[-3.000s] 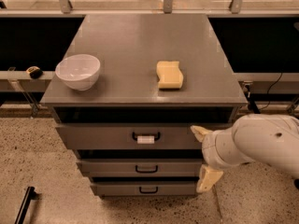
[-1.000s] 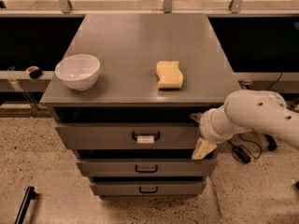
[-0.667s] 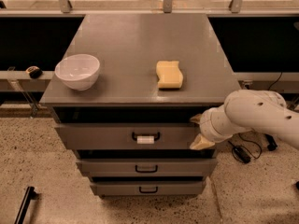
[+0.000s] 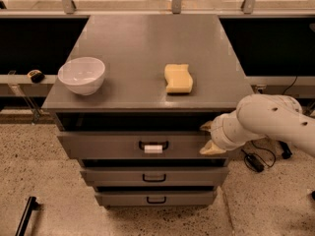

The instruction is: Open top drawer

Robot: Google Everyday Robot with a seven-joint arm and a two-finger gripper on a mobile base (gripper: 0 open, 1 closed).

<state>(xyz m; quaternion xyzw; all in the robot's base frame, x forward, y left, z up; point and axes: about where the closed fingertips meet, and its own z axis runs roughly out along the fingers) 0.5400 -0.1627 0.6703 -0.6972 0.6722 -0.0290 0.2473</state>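
Observation:
The top drawer (image 4: 98, 145) is the widest grey drawer of the cabinet. Its black handle (image 4: 153, 144) carries a small white tag. A dark gap shows between the drawer front and the cabinet top. My gripper (image 4: 206, 138) is in front of the right end of this drawer front, to the right of the handle and apart from it. Its two cream fingertips (image 4: 208, 150) are spread one above the other with nothing between them. The white arm (image 4: 268, 119) comes in from the right.
A white bowl (image 4: 81, 75) and a yellow sponge (image 4: 178, 78) lie on the cabinet top (image 4: 147, 38). Two narrower drawers (image 4: 154, 177) sit below the top one. Black cables (image 4: 253, 161) lie on the speckled floor to the right. A black bar (image 4: 25, 215) is at the lower left.
The arm has dropped slightly, staying at about the top drawer's height. Over the last second the gripper held still at the drawer front. The drawer has not moved.

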